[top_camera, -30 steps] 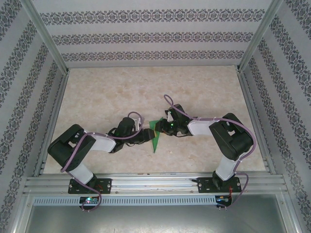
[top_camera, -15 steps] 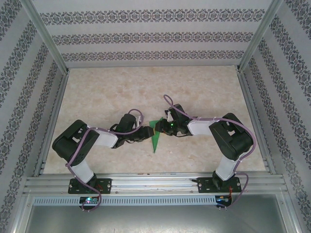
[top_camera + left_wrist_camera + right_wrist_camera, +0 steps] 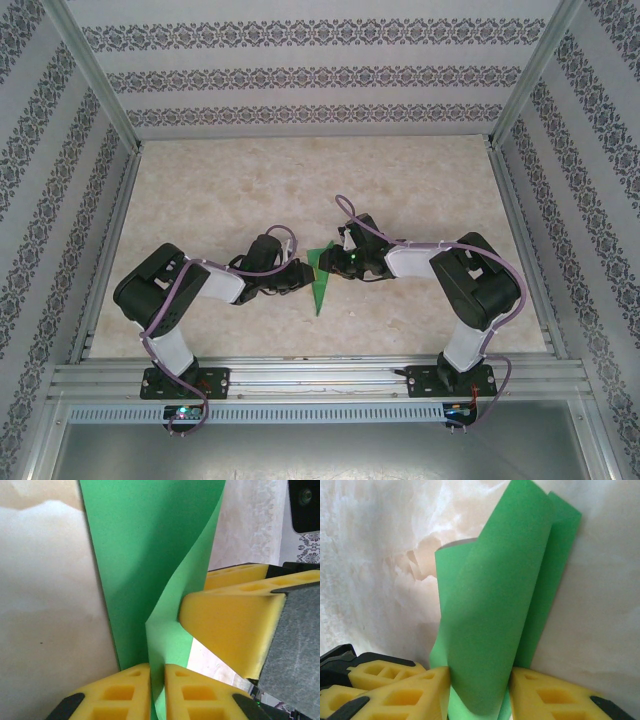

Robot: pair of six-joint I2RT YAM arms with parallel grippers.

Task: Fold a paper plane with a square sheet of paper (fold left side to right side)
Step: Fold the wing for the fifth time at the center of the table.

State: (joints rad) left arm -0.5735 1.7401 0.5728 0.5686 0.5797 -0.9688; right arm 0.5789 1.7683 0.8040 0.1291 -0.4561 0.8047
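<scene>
We see a smooth, matte green sheet of paper, matte yellow fingers that look like moulded plastic, a smooth marbled beige tabletop and dull bare-metal rails.

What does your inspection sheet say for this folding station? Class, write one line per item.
Surface: marbled beige table, bare around the paper.
Job's things: green paper, partly folded, narrow, pointing toward the near edge.
Clutter: nothing seen.
Grippers: left gripper is closing on a paper layer; right gripper has a finger on either side of the curled paper, touching it.
Cables: purple cables run along both arms.
Surroundings: patterned walls, aluminium frame rails.
</scene>
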